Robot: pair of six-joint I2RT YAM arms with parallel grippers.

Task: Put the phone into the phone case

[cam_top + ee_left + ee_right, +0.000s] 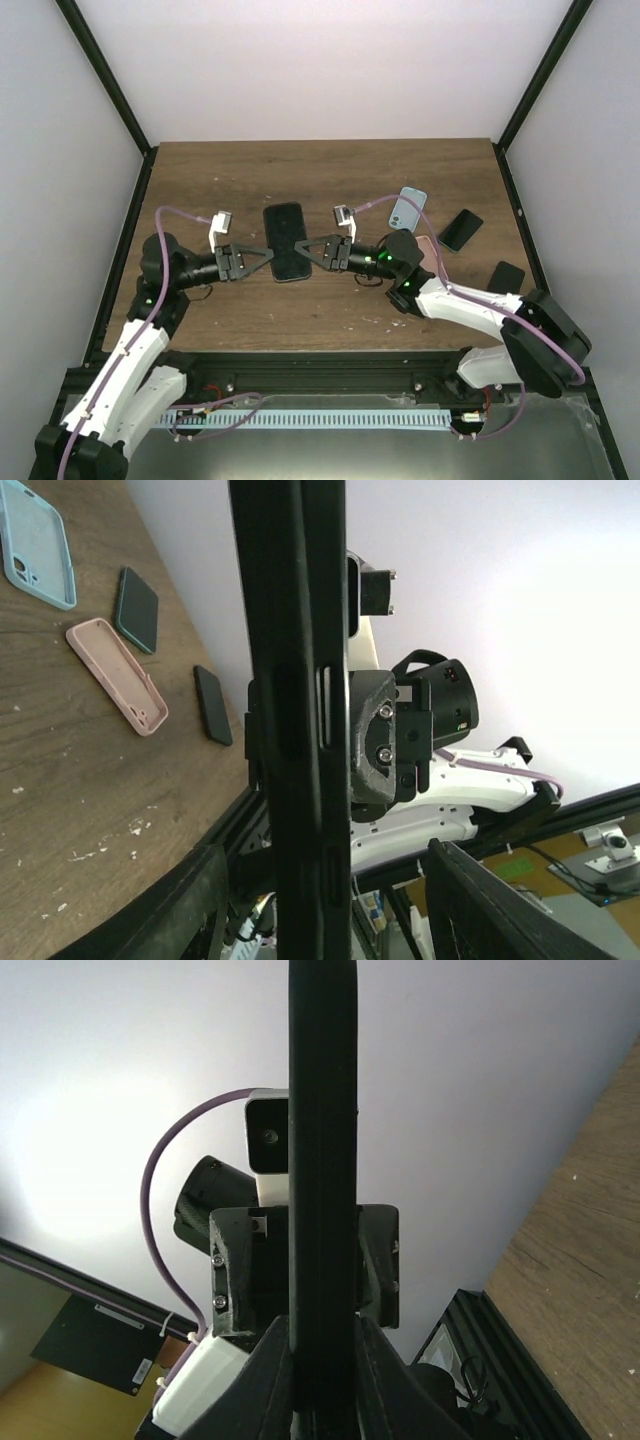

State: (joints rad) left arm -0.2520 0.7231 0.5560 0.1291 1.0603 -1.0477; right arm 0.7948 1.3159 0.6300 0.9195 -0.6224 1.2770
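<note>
The black phone [285, 243] is held flat above the table's middle; its rim looks wrapped in a black phone case, though I cannot tell the two apart. My right gripper [305, 250] is shut on its right edge. In the right wrist view both fingers pinch the dark slab [322, 1160] at the right gripper [322, 1360]. My left gripper [268, 252] is at the left edge, open. In the left wrist view the phone's edge [300, 680] runs upright between the wide-apart fingers [180, 910] of the left gripper [330, 920], touching neither.
At the back right of the table lie a light blue case [408, 206] [38, 542], a pink case [118, 675] partly under the right arm, a dark green slab [460, 229] [137, 608] and a black slab [505, 277] [213, 704].
</note>
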